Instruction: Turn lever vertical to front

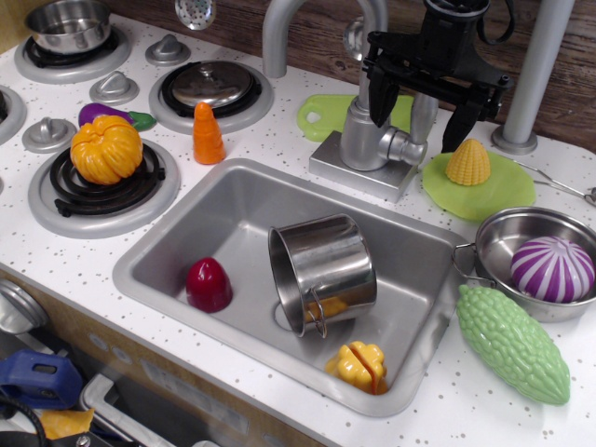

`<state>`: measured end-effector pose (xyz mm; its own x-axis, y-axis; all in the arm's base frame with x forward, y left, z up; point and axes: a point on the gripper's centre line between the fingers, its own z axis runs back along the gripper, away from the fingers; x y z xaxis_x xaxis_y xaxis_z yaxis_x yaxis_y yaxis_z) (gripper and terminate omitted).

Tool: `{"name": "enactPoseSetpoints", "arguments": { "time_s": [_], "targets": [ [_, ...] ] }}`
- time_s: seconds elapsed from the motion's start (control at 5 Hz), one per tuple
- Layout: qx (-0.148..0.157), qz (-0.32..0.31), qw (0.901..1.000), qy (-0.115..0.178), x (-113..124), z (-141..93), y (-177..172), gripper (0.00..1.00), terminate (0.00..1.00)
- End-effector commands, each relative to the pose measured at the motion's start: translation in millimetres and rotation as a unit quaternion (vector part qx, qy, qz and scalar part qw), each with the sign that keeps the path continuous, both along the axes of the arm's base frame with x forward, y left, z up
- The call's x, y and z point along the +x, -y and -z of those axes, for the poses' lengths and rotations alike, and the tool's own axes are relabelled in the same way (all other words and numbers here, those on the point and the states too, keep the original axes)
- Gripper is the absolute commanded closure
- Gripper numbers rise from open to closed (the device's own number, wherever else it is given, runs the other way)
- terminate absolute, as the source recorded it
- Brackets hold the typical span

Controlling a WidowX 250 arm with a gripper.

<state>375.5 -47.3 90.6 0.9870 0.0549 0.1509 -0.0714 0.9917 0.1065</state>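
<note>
The silver faucet column (365, 132) stands on its base behind the sink, and its curved spout (279, 28) rises to the left. The lever (424, 114) is a short silver paddle standing roughly upright, joined by a stubby pivot (402, 147) to the column's right side. My black gripper (419, 126) comes down from above and is open. Its left finger (378, 98) is in front of the column and its right finger (463, 126) is to the right of the lever, so the lever stands between them. I cannot tell whether either finger touches it.
The sink (168, 251) holds a tipped steel pot (326, 270), a red toy (208, 285) and a yellow toy (358, 366). Corn (467, 162) on a green plate is right of the faucet. A grey post (533, 74), a bowl with an onion (551, 268), a green gourd (512, 343) and a carrot (207, 133) stand around.
</note>
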Motion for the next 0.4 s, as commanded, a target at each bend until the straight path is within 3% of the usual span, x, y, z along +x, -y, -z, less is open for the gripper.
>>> {"name": "enactPoseSetpoints", "arguments": {
  "time_s": [0.0,0.2],
  "targets": [
    [0.0,0.0,1.0,0.0,0.0,0.0,0.0,0.0,0.0],
    [-0.006,-0.015,0.9996,0.025,8.6,-10.1,-7.1,0.0,0.0]
  ]
}}
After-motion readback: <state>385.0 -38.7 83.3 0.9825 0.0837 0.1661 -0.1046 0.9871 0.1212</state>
